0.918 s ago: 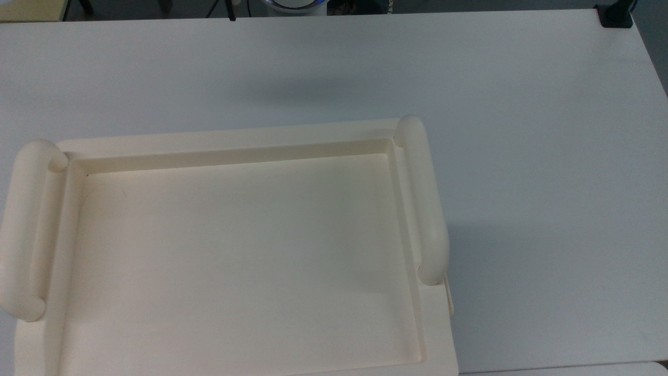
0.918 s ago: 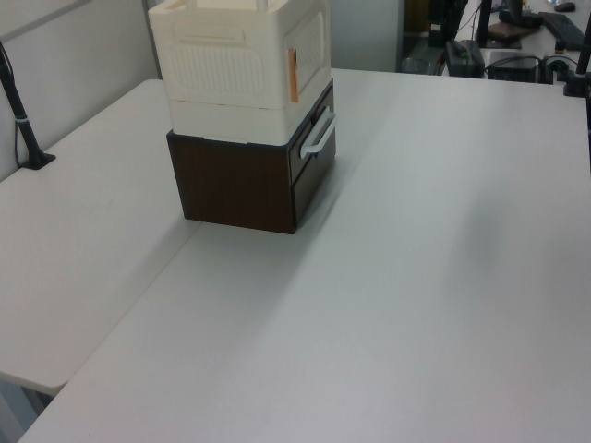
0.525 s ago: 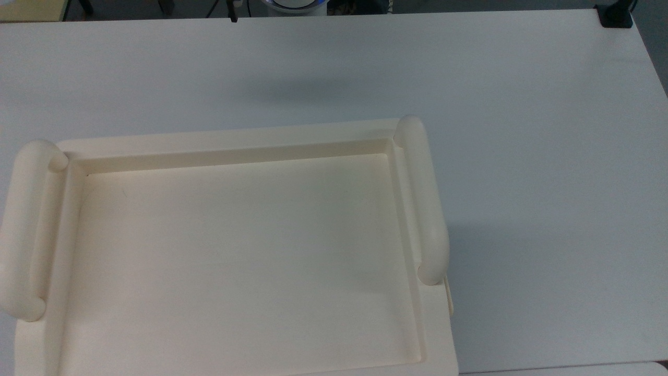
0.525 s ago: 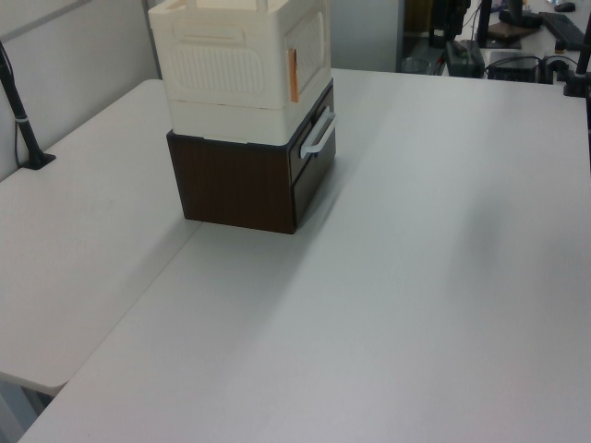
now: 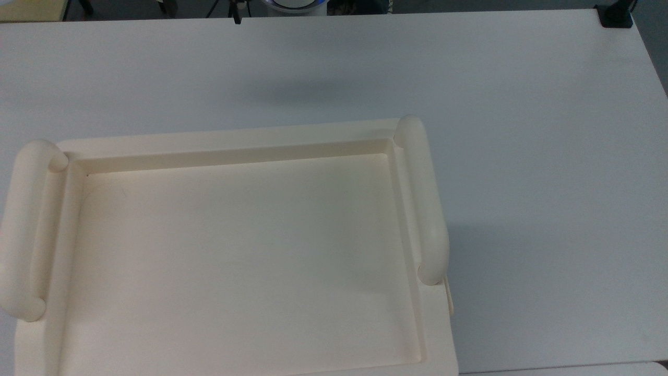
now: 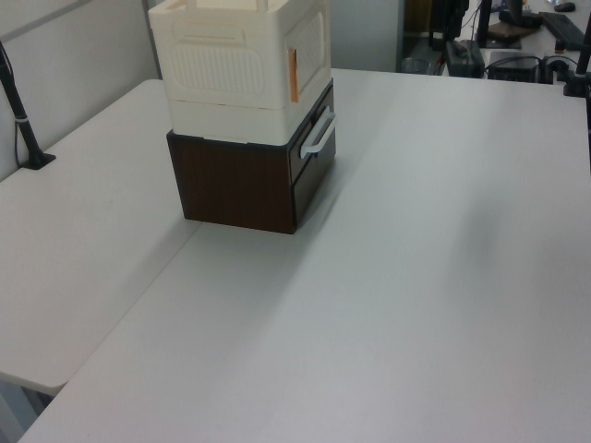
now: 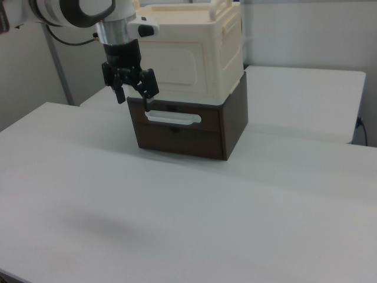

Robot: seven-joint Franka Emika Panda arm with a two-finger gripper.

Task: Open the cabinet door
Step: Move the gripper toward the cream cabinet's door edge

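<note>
The cream cabinet (image 7: 194, 35) stands on a dark brown drawer unit (image 7: 194, 132). Its cabinet door (image 7: 177, 59) is the cream panel with a raised rim on the front, lying flush with the body. In the left view the cabinet door (image 6: 310, 44) faces right, with an orange-brown fitting (image 6: 293, 74) along its near edge. My gripper (image 7: 132, 94) hangs open in front of the door's edge on the right view's left, far out from the drawer's white handle (image 7: 172, 118). Nothing is between the fingers. From above I see the recessed tray top (image 5: 235, 250) with thick side rails (image 5: 422, 198).
The white table (image 6: 416, 305) stretches wide in front of the cabinet. A black clamp post (image 6: 23, 120) stands at the left view's left edge. Another black clamp (image 5: 615, 15) sits at the table's far corner in the top view. A second table (image 7: 306, 100) adjoins behind.
</note>
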